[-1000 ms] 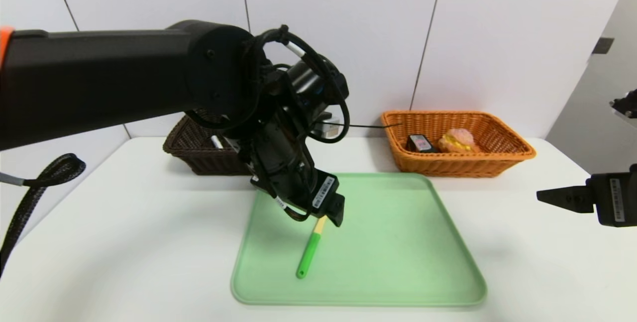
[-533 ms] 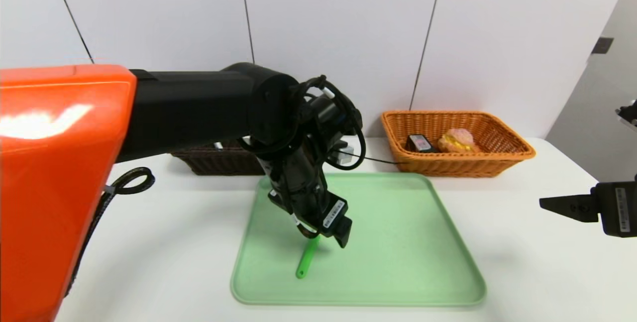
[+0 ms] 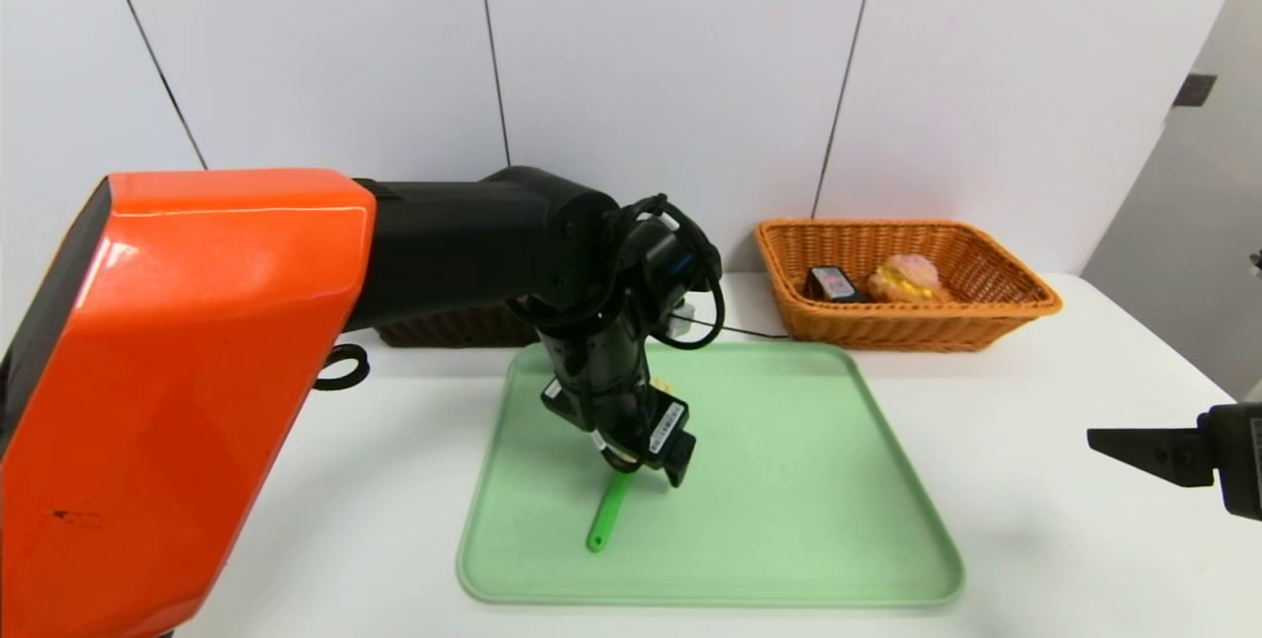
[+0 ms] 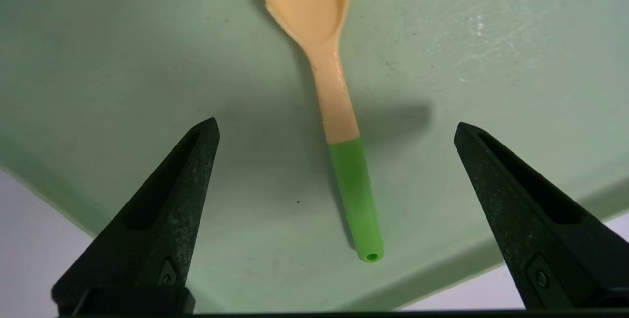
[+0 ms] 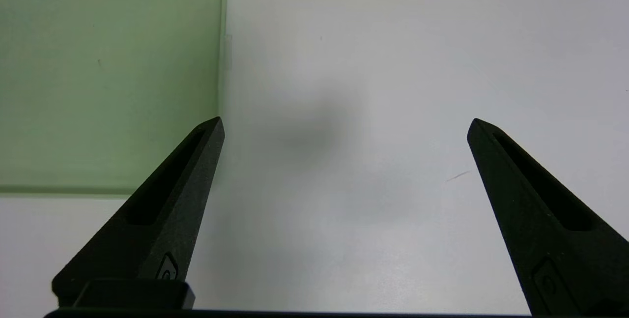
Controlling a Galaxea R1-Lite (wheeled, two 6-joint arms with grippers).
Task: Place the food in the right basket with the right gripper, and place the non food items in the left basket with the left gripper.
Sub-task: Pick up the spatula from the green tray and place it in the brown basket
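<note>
The yellow pasta spoon with a green handle [image 3: 604, 520] lies alone on the green tray [image 3: 789, 480]. My left gripper [image 3: 656, 468] hangs just above it, open. In the left wrist view the spoon [image 4: 356, 195] runs between the two spread fingers, untouched, with the left gripper [image 4: 336, 124] astride the join of yellow and green. The bun [image 3: 907, 278] and the black box [image 3: 831, 283] sit in the orange right basket [image 3: 1025, 308]. My arm hides most of the dark left basket [image 3: 444, 327]. My right gripper [image 3: 1134, 446] hovers open and empty over the table's right side.
The tray's edge [image 5: 98, 62] shows beside the right gripper [image 5: 344, 121], with bare white table under it. A white panelled wall stands behind both baskets. My left arm's orange shell [image 3: 197, 372] fills the left of the head view.
My left arm has swung down and lowered its gripper over the spoon's neck, covering the yellow part. The right gripper has drifted a little lower and to the right.
</note>
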